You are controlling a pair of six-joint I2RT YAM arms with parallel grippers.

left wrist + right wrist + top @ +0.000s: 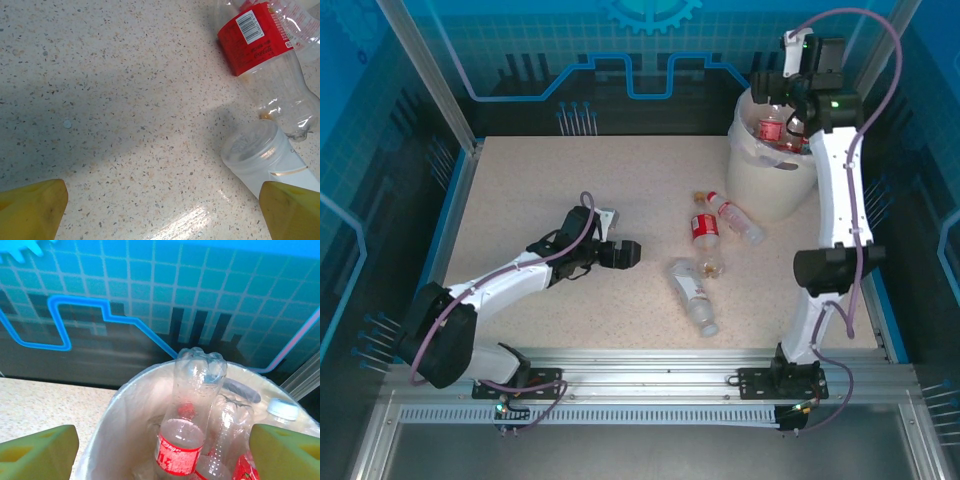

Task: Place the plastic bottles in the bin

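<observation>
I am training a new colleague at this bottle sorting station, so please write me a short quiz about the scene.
1. True or false: the left gripper holds a bottle.
2. How many bottles lie on the table? A two, B three, C six.
3. Fill in: the right gripper hangs open above the ____.
Key: 1 false; 2 B; 3 bin.

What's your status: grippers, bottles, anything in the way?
Left gripper open, low by loose bottles. Right gripper open above bin, more bottles inside. Nothing blocking.
</observation>
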